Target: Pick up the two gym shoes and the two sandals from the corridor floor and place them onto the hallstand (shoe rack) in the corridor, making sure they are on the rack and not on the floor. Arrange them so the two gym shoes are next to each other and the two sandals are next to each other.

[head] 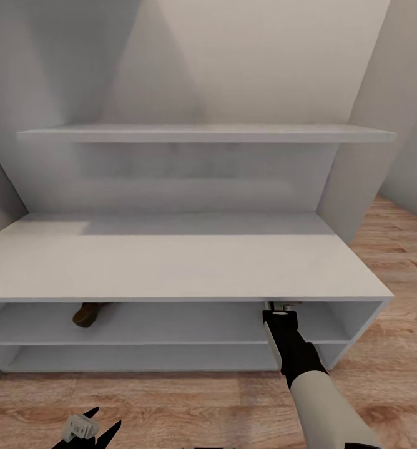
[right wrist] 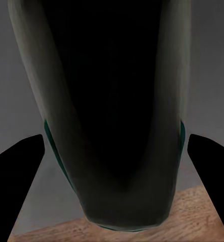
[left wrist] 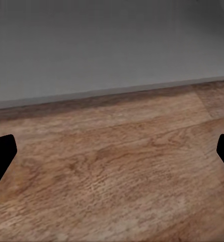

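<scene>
While the right arm reaches into the upper compartment of the hallstand [head: 171, 262], its right end effector [right wrist: 112, 151] brackets a gym shoe [right wrist: 112, 166] with green trim; whether its fingers grip the shoe cannot be told. One brown sandal [head: 90, 313] lies in the same compartment, well to the left. Spread wide and empty, the left end effector [head: 90, 430] hangs over the corridor floor [left wrist: 122, 171].

hallstand [head: 171, 262]: was pale grey-white, plain
corridor floor [head: 190, 405]: was light brown wood grain
sandal [head: 88, 313]: was dark brown
gym shoe [right wrist: 56, 146]: showed a dark opening, greyish rim, green stripe
right arm [head: 308, 368]: was black and off-white
</scene>
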You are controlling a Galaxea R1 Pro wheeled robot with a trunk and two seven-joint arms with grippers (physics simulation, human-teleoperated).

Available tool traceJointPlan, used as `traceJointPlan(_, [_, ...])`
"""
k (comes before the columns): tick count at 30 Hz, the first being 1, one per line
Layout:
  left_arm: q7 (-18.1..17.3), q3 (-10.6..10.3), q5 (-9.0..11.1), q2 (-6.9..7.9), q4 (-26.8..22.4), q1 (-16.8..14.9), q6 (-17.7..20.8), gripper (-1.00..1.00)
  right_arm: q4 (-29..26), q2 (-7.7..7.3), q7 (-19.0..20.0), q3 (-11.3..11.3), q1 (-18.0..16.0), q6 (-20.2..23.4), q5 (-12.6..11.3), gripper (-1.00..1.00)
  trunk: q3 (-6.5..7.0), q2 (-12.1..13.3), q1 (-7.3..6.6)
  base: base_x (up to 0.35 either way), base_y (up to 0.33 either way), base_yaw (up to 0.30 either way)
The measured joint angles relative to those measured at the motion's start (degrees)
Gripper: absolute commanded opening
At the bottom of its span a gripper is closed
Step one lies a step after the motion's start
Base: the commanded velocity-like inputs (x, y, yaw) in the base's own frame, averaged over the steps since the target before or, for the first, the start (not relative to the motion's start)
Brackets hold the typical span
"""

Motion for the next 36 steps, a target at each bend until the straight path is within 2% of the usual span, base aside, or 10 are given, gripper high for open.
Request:
traceJointPlan(11, [0.0, 0.0, 0.0, 0.08, 0.0, 0.0, 0.0, 1.0, 0.0, 0.0, 0.0, 0.0, 0.0, -0.1, -0.1, -1.0, 0.0, 0.0, 0.01, 0.005, 0.0, 0.0])
traceJointPlan(12, [0.0, 0.0, 0.0, 0.08, 0.0, 0.0, 0.0, 1.0, 0.0, 0.0, 0.0, 0.0, 0.0, -0.1, -0.1, 1.0, 0.0, 0.0, 0.01, 0.0, 0.0, 0.0])
traceJointPlan(14, [0.0, 0.0, 0.0, 0.09, 0.0, 0.0, 0.0, 1.0, 1.7, 0.0, 0.0, 0.0, 0.0, -0.1, -0.5, 1.0, -0.01, 0.0, 0.02, 0.0, 0.0, 0.0])
traceJointPlan(29, [0.0, 0.0, 0.1, 0.15, 0.0, 0.0, -0.1, 1.0, 1.7, 0.0, 0.0, 0.0, 0.0, -0.1, -0.5, 1.0, -0.01, 0.0, 0.02, -0.008, 0.0, 0.0])
traceJointPlan(36, [0.0, 0.0, 0.1, 0.17, 0.0, 0.1, -0.1, 1.0, 1.7, 0.0, 0.0, 0.0, 0.0, -0.1, -0.5, 1.0, -0.01, 0.0, 0.05, -0.247, 0.0, 0.0])
